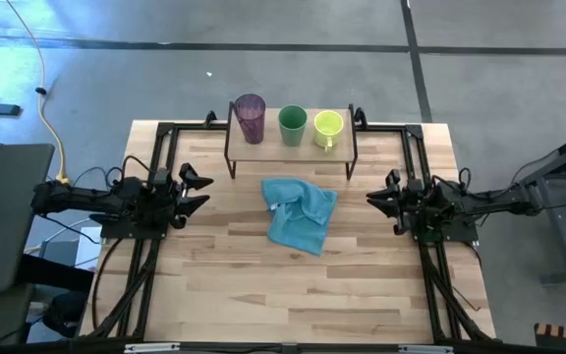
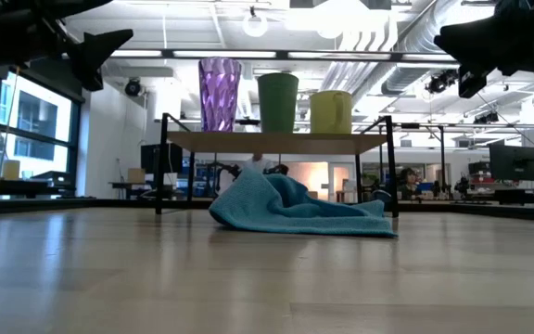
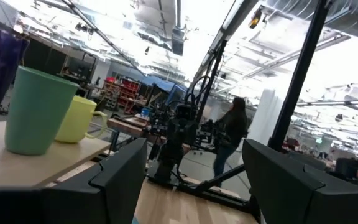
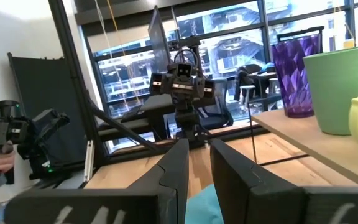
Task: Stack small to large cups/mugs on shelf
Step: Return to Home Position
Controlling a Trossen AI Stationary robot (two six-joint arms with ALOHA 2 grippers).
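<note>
Cups in a row on the shelf, both hands off to the sides

Purple tumbler [image 1: 251, 118], green cup [image 1: 292, 125] and yellow mug [image 1: 327, 127] stand upright side by side on the shelf [image 1: 263, 149] at the far edge of the desk [image 1: 293, 295], not nested. Sizes step up from the right end to the left end. The row's long axis runs left to right, so it lies parallel to the line between the two arms. Left hand [image 1: 204, 191] sits at the left side of the desk, spread wide and empty, and is nearer the tumbler. Right hand [image 1: 381, 202] sits at the right side, nearly pressed together with a thin gap, empty, and is nearer the mug. Blue cloth [image 1: 300, 213] lies between the hands, in front of the shelf. Both hands are well apart from the cups, so backing off looks safe.
</note>
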